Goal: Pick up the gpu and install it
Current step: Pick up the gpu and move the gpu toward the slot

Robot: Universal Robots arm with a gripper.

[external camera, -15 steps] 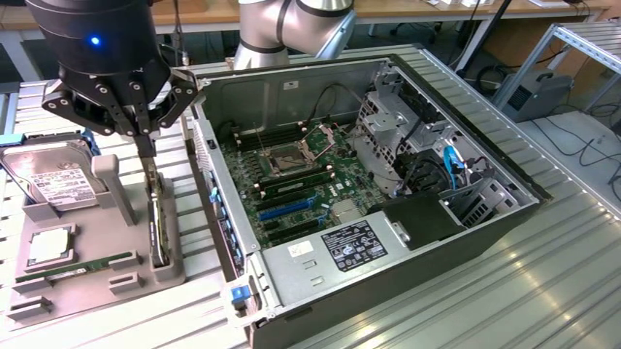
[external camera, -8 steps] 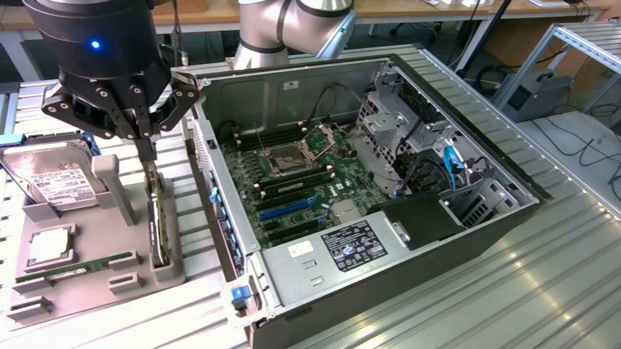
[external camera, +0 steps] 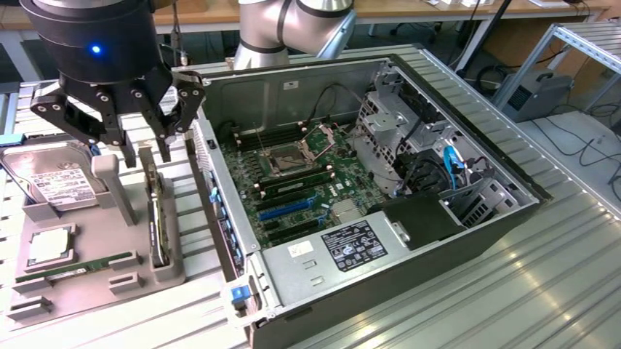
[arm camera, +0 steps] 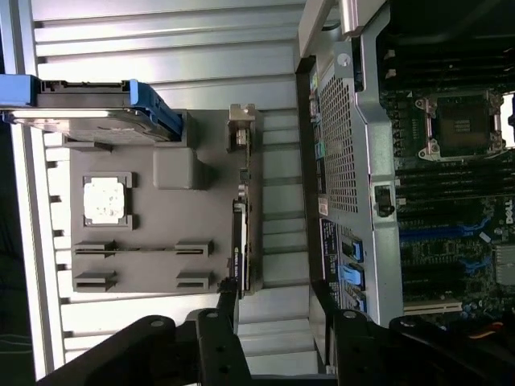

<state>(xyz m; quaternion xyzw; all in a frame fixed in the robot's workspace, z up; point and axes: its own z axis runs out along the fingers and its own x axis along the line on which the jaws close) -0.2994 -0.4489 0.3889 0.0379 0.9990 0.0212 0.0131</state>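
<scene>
None of task done, by my read: gpu stands on edge in gray tray, at tray edge nearest computer case. My gripper hovers just above it, jaws apart, empty. Pick and install both left.

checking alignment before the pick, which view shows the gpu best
The wrist view: it looks down on the gpu standing on edge in the grey holder, whole top edge and bracket end clear. The exterior view shows the gpu slantwise, thin and dark, its far end below the gripper.
</scene>
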